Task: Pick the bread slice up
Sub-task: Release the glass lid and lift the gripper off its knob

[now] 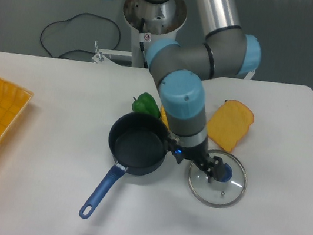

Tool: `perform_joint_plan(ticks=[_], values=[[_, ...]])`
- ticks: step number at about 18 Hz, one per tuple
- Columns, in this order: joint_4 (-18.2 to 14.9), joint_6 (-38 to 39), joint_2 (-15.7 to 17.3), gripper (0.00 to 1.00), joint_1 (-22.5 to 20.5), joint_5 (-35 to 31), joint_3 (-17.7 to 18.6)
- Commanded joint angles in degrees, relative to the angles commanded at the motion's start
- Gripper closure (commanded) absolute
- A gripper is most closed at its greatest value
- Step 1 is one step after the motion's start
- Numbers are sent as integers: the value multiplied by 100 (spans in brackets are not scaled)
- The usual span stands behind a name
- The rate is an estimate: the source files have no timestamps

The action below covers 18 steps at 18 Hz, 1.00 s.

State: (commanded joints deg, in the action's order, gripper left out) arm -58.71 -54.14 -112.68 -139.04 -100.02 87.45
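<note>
On the white table (pixel 48 160), right of the arm, the bread slice (pixel 230 125) lies flat, just above the glass lid (pixel 218 181). Over that lid's blue knob hangs the gripper (pixel 215 170); its fingers are parted. Left sits the dark pot (pixel 138 145), a green pepper (pixel 146 104) behind it.

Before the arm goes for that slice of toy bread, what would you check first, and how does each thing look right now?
1. Bread slice in view, lying flat on the table: ok.
2. Nothing resting on top of the slice: ok.
3. Gripper positioned over the slice: not ok, it sits over the glass lid.
4. Gripper open and empty: ok, its fingers are parted with nothing between them.
5. Pot clear of the slice: ok, it stands apart on the arm's other side.
</note>
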Motion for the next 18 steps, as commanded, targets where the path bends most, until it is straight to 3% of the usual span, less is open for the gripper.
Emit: perform_joint_plan(ticks=[5, 8, 10, 12, 18], values=[[-9, 0, 35, 0, -44, -61, 158], [52, 70, 132, 0, -149, -27, 465], [262, 175, 141, 0, -141, -53, 676], [456, 377, 132, 0, -141, -53, 695], [378, 186, 150, 0, -211, -61, 738]])
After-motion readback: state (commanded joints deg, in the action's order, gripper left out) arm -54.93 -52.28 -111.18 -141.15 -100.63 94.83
